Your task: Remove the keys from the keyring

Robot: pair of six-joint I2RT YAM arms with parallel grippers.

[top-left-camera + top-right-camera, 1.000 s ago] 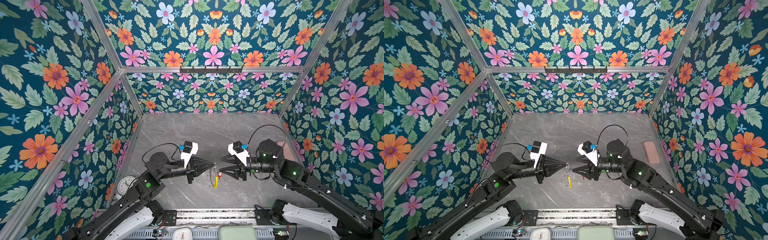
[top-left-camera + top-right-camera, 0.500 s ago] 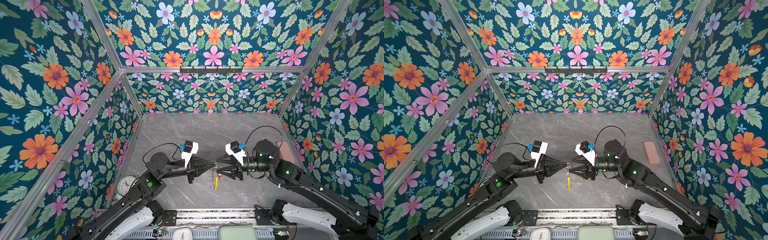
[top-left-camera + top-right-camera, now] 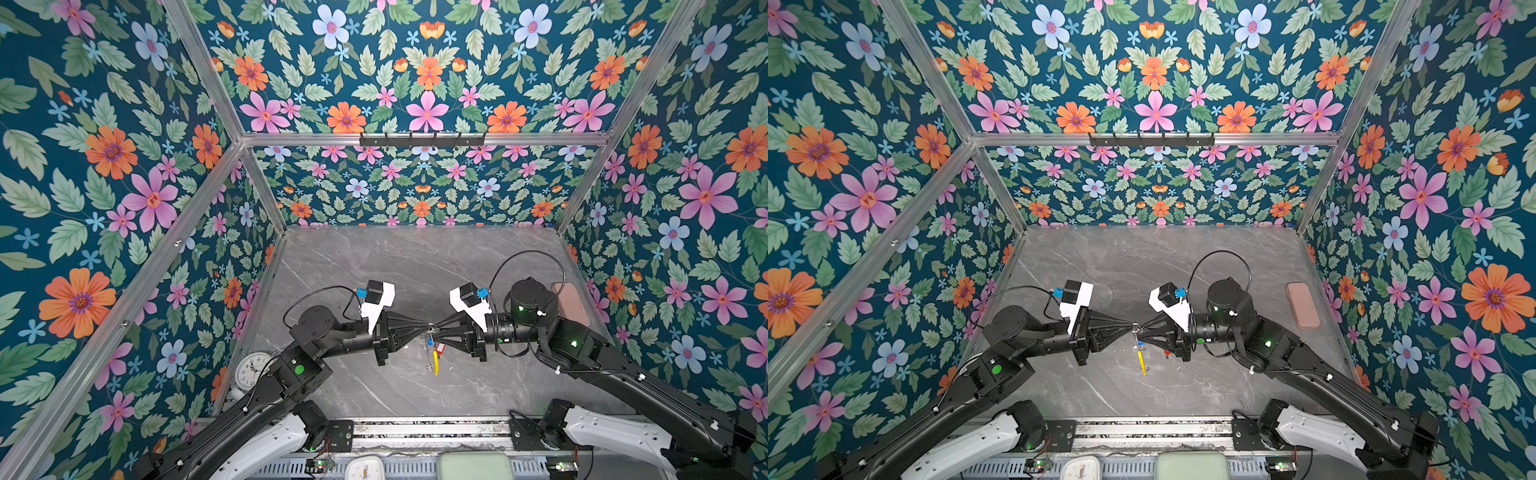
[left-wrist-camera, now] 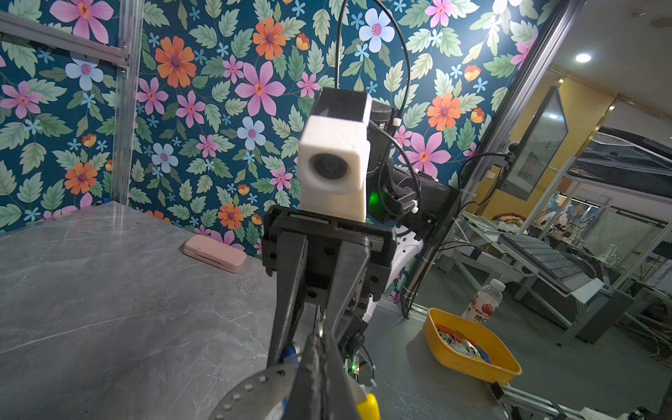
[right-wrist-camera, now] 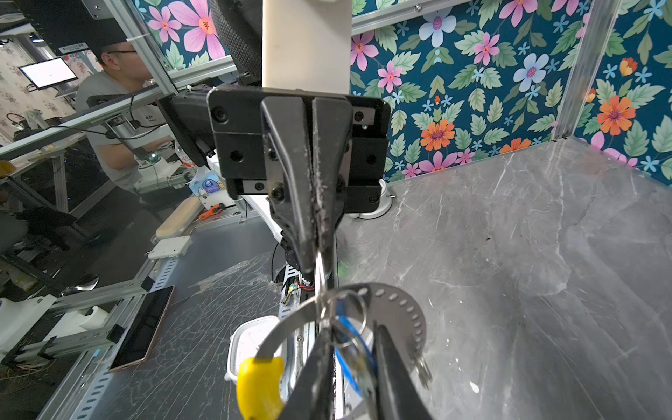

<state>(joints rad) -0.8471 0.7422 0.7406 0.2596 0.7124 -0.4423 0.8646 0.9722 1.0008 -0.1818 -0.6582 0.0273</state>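
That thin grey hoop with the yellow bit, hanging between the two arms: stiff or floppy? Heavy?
Probably stiff: the thin dark grey hoop with a yellow section holds its curve while hanging from the left gripper. Likely light, since one fingertip pinch seems to carry it. The blue-tagged key dangles loosely, so it may swing.

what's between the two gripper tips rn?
The keyring, pinched by the left gripper and hanging down; the right gripper meets it opposite. Shows in both top views.
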